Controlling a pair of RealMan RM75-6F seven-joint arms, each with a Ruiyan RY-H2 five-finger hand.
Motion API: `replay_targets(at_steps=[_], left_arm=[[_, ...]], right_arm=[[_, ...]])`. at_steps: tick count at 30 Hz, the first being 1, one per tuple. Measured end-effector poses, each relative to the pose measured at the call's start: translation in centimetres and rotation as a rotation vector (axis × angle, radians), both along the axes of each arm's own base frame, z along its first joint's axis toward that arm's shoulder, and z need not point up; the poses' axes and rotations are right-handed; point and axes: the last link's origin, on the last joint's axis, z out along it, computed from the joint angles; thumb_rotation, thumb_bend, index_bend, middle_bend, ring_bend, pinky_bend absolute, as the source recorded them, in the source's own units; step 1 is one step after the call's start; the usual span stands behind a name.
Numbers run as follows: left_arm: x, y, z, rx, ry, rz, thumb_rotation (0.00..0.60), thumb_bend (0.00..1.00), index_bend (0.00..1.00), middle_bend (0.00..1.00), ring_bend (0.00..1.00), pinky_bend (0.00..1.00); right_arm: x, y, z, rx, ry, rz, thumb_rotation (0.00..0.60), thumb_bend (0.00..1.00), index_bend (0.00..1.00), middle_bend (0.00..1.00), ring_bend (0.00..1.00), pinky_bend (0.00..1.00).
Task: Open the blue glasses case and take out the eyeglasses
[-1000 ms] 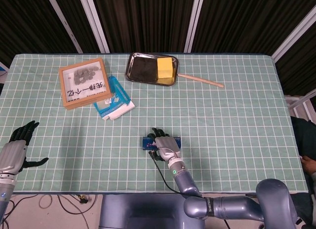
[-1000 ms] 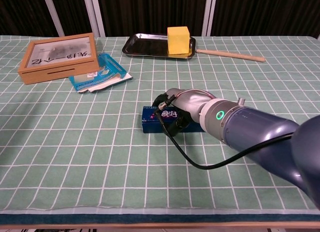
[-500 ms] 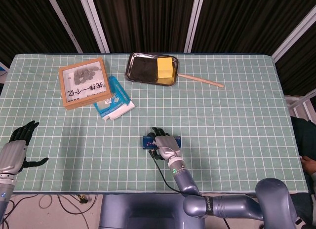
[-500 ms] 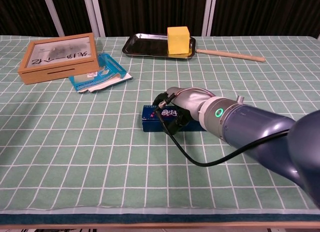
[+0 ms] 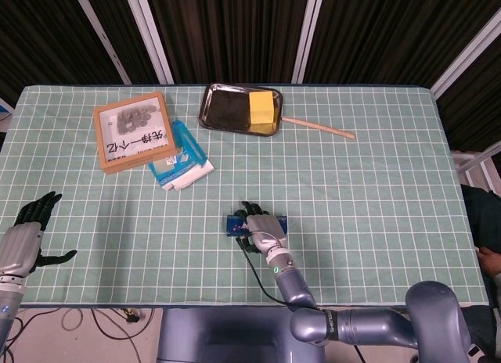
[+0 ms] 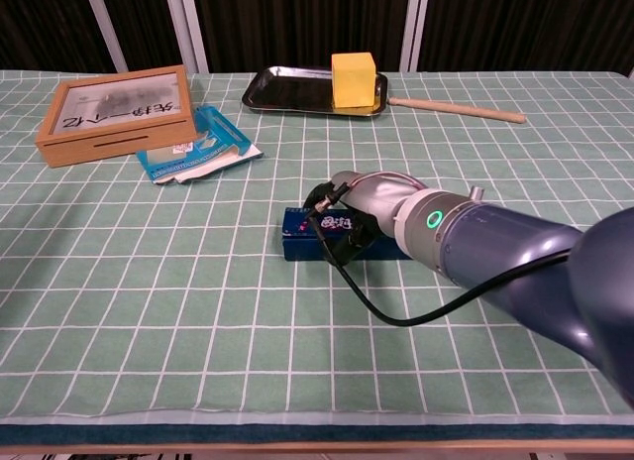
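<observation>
Tablecloth point(image 5: 376, 183) was green with white grid. Glasses case point(image 6: 302, 237) blue. Block point(image 5: 261, 107) yellow, tray point(image 5: 223, 111) dark. Box point(image 5: 133, 132) tan wood. Right hand point(image 5: 261, 226) silver, black fingers point(image 5: 249, 210).

Lab: gridded test table point(image 5: 376, 183), dark curtains point(image 5: 235, 26).

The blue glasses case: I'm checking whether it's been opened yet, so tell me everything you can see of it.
The blue glasses case is a small, dark blue box with a light printed mark on top. It lies flat and looks closed on the green checked tablecloth, near the table's front middle. The right hand rests over it, hiding its right part. No eyeglasses show.
</observation>
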Motion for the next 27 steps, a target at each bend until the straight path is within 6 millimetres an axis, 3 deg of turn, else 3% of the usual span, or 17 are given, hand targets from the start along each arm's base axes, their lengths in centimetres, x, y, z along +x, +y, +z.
replay_targets(at_steps=[27], left_arm=[[0.0, 0.0, 0.0, -0.002, 0.001, 0.0, 0.6, 0.0, 0.0, 0.0, 0.0, 0.0]], right_arm=[[0.0, -1.2, 1.7, 0.01, 0.098, 0.032, 0.6, 1.0, 0.21, 0.0, 0.0, 0.2]])
